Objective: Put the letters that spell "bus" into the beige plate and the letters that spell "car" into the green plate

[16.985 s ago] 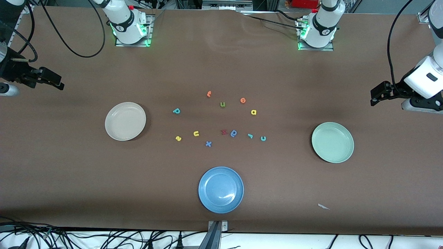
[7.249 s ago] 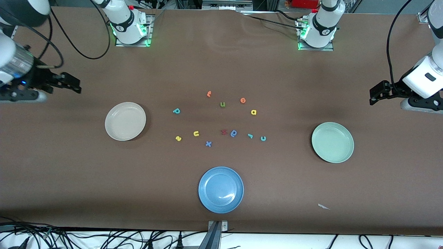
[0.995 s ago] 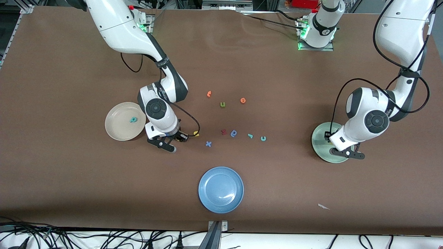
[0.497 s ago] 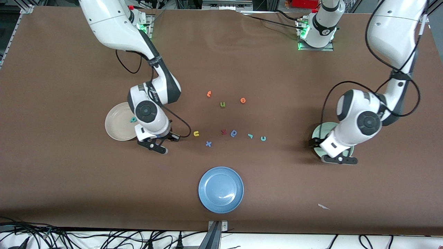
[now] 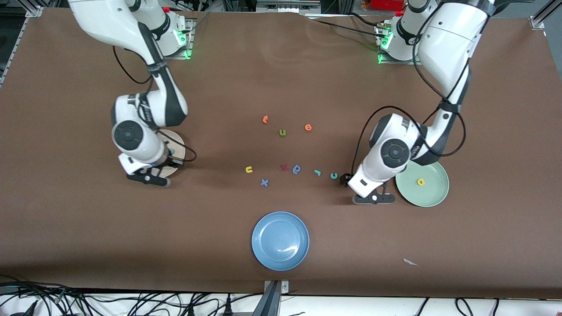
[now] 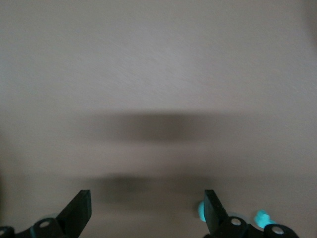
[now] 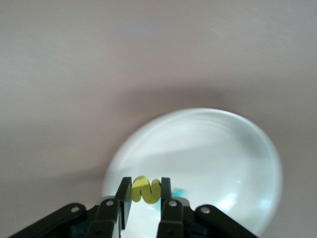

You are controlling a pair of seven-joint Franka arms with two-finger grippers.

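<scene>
Brown tabletop: right gripper (image 7: 143, 191), clamped on the yellow s (image 7: 144, 190), has swung over the beige plate (image 7: 233, 144), well apart from the green plate (image 5: 434, 195). Left gripper (image 6: 146, 194), fingers now spread, has left the yellow a (image 5: 420, 181) in the green plate and nears the teal c (image 5: 334, 176)

beige plate (image 5: 176, 141) | green plate (image 5: 432, 193) (pale mint) | blue plate (image 5: 280, 240)

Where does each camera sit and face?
Front view: high across the table, facing the bases, looking down; both arms show.
Left wrist view: on that wrist, looking down at the table; the open left end effector shows.
Right wrist view: on that wrist, over the beige plate; the right end effector pinches the yellow s.
Shared: front and right wrist views show the beige plate.
</scene>
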